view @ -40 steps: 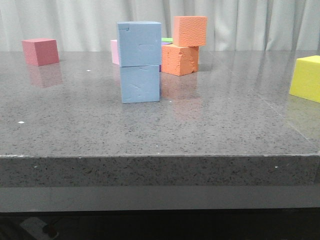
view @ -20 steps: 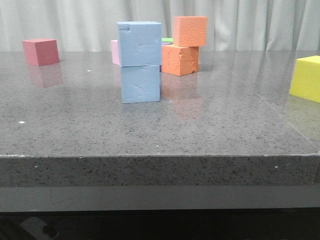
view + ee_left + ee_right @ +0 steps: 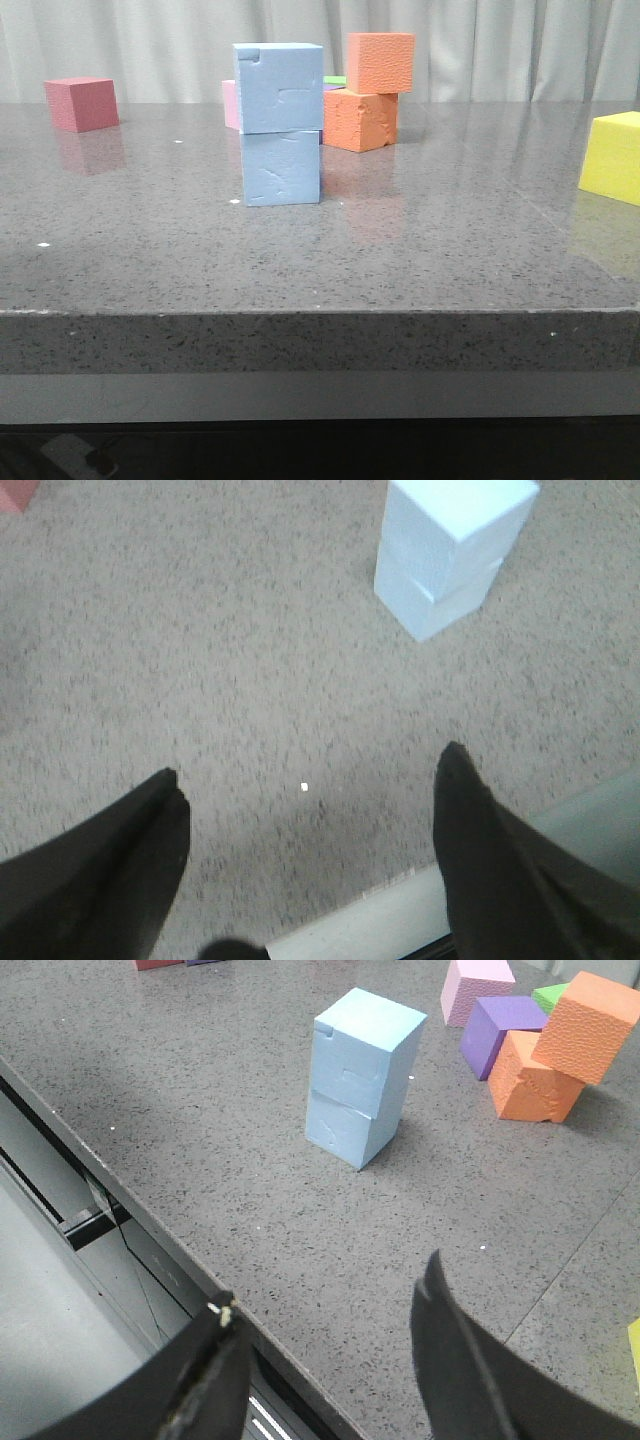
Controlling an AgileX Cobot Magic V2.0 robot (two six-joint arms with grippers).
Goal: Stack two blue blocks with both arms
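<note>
Almost nothing has moved since a second ago: in the front view the upper blue block still overhangs the lower blue block slightly on the left side. You can see the same offset from the right wrist camera, where the top cube sits a little askew on the one beneath.

The stack stands on the table left of centre, well back from the near edge, with the stacked orange cubes near it toward the far edge. Both arms are clear of it. Your left gripper hangs near the table's front edge with its fingers spread wide and nothing between them; your right gripper is likewise splayed and empty, above the front edge.

The task looks done, so your main risk is undoing it. The foam is light and the top cube is not square on its base; a jolt to the table or a swing of either arm through the stack could topple it. Keep both arms low and away.
</note>
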